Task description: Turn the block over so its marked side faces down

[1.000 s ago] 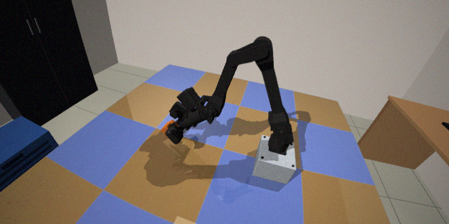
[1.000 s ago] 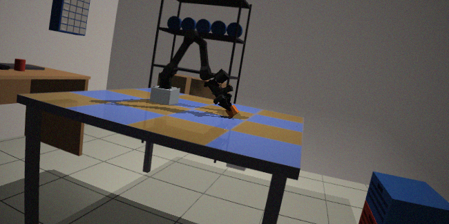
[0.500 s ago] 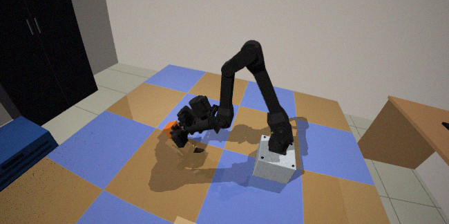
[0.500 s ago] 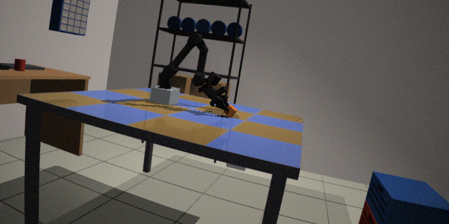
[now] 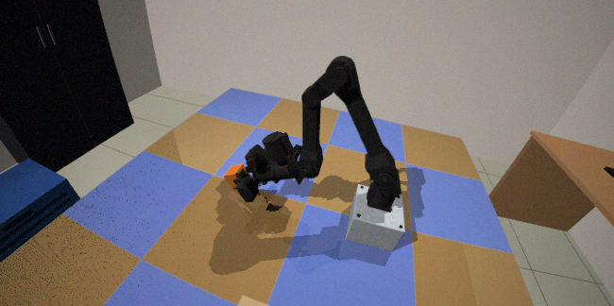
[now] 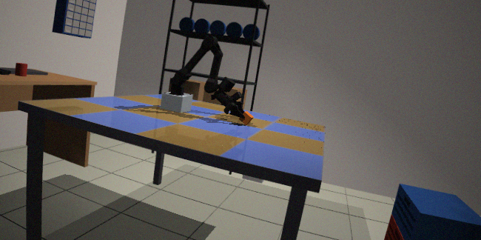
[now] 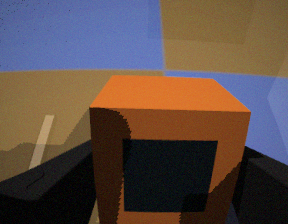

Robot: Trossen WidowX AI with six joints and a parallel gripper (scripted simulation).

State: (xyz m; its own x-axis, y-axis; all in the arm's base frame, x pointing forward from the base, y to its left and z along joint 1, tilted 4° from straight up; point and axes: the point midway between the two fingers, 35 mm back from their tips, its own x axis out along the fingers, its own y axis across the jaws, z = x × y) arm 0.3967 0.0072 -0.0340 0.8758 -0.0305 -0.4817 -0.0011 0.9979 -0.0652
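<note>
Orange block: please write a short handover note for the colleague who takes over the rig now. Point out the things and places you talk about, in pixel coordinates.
Tool (image 5: pixel 247 182) (image 6: pixel 240 116): closed on the orange block (image 5: pixel 234 175) (image 6: pixel 247 118) (image 7: pixel 167 95), one finger on each side.
Block: at the table (image 5: pixel 175 196) (image 6: pixel 185 139), tilted; contact with the top cannot be confirmed.
Done: block gripped and tipped partway.
Left: the dark marked side (image 7: pixel 167 175) faces back toward the wrist camera, not down. Probably continue the turn, set the block flat, then release.
</note>
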